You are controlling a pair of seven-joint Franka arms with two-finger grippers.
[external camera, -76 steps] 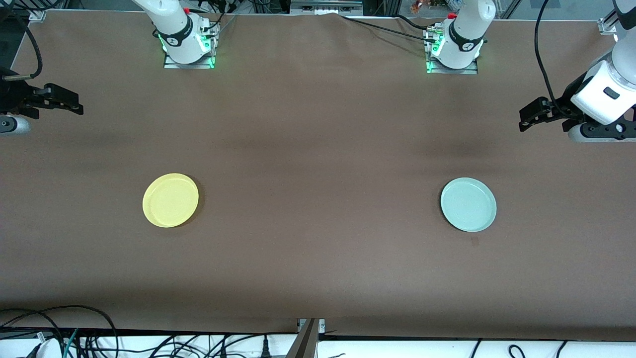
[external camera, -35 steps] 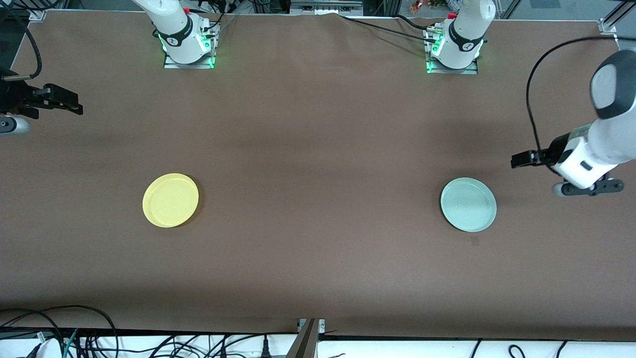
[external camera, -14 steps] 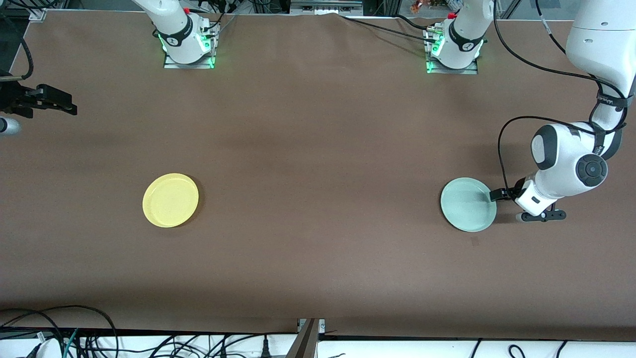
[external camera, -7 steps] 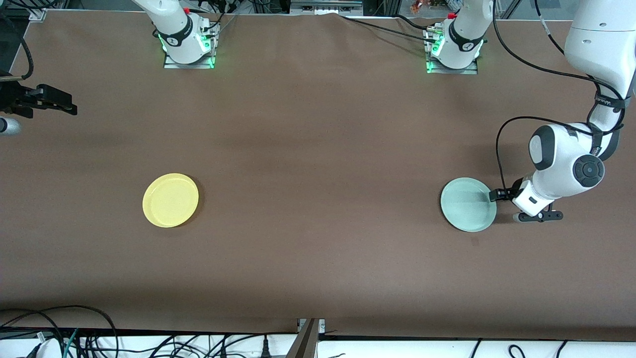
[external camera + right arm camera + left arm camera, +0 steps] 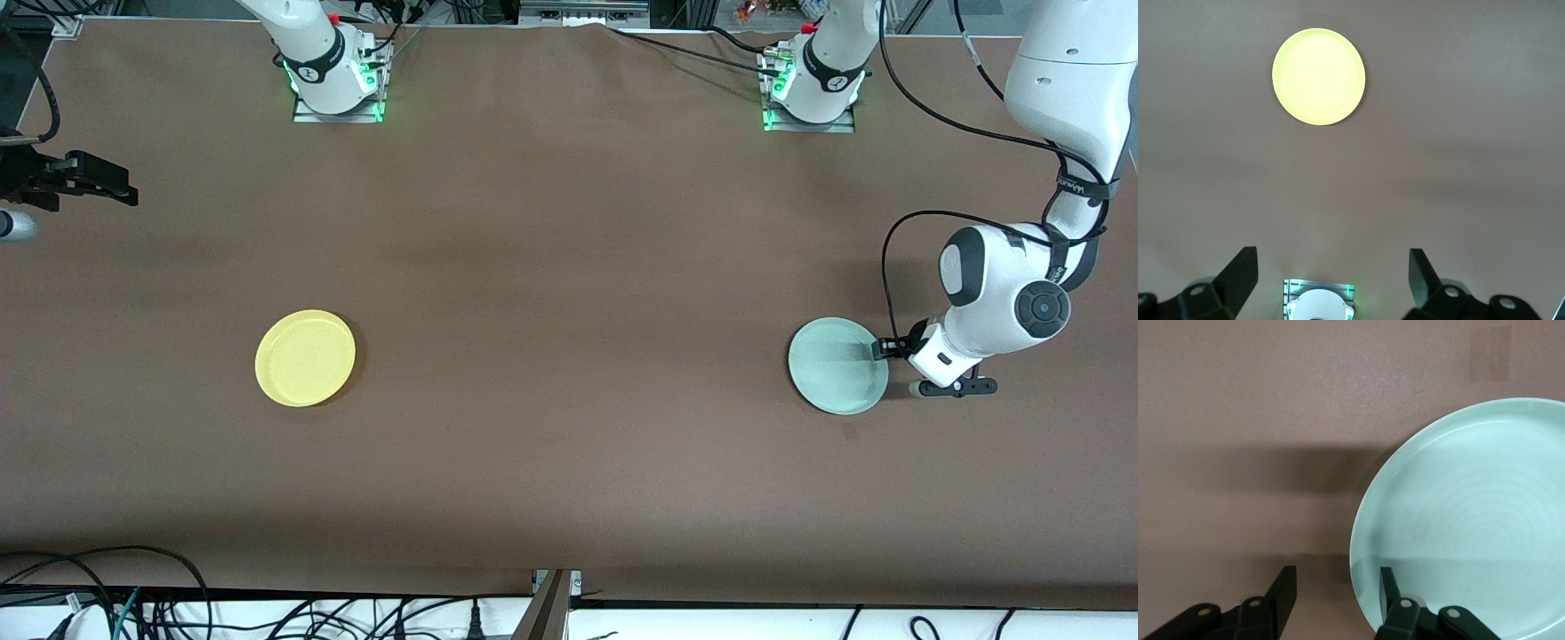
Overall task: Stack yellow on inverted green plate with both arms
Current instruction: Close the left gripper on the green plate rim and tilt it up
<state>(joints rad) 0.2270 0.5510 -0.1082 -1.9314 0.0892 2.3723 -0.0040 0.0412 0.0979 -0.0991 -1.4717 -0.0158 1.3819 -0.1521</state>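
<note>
Since a moment ago the left gripper (image 5: 884,348) has crept a little closer to the round pale mint-green plate (image 5: 837,365), low at the frame's right side. In the left wrist view its two black fingers (image 5: 1286,588) stand apart astride the plate's rim, one inside the dish and one outside on the brown table (image 5: 569,267), not yet pinching it. The green plate lies rim up. The round bright yellow plastic plate (image 5: 305,357) sits well apart at lower left. The right gripper (image 5: 98,182) waits at the upper left edge, fingers spread wide.
</note>
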